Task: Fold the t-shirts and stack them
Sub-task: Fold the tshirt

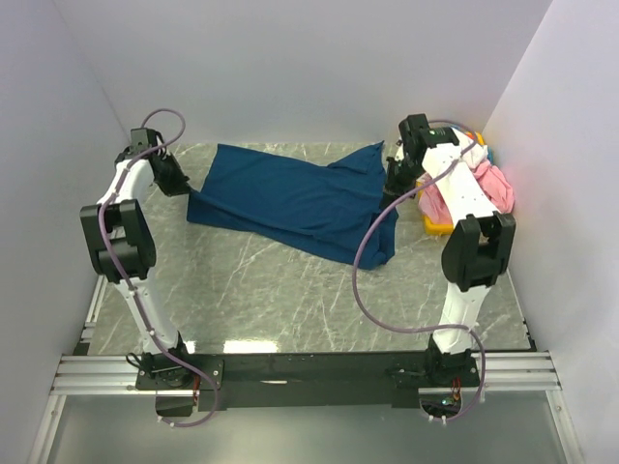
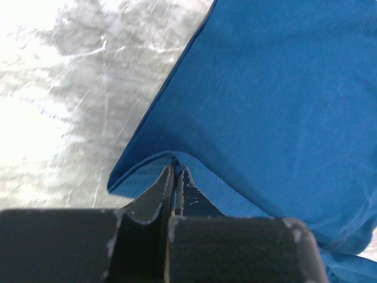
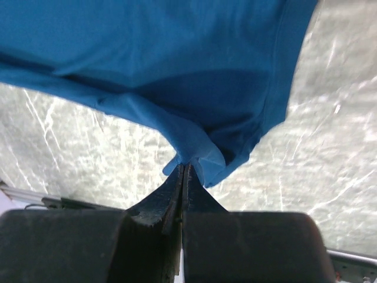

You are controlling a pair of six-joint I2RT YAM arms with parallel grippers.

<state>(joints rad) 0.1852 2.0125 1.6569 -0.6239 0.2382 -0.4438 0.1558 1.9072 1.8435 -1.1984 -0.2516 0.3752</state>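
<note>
Left gripper (image 2: 175, 170) is clamped on the navy shirt (image 1: 290, 198) at its corner, and right gripper (image 3: 184, 166) is pinching a bunched edge. The shirt hangs strung between them over the far table (image 1: 290, 300). Looks like the spreading step; next it needs lowering flat, evenly taut.

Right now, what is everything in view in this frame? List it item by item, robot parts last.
blue t-shirt: one, dark blue, spread across the far half of the table, pinched at both ends
pink t-shirt: one, pink, bunched in the bin; a white cloth also shows in the bin, beside the right arm
bin: one, yellow, far right of the table
table: one, grey marbled top
mounting rail: one, silver, along the near edge
cables: two, purple, one looping off each arm
left arm: one, white and black, jaws shut on the shirt's left edge
right arm: one, white and black, jaws shut on the shirt's right end
</note>
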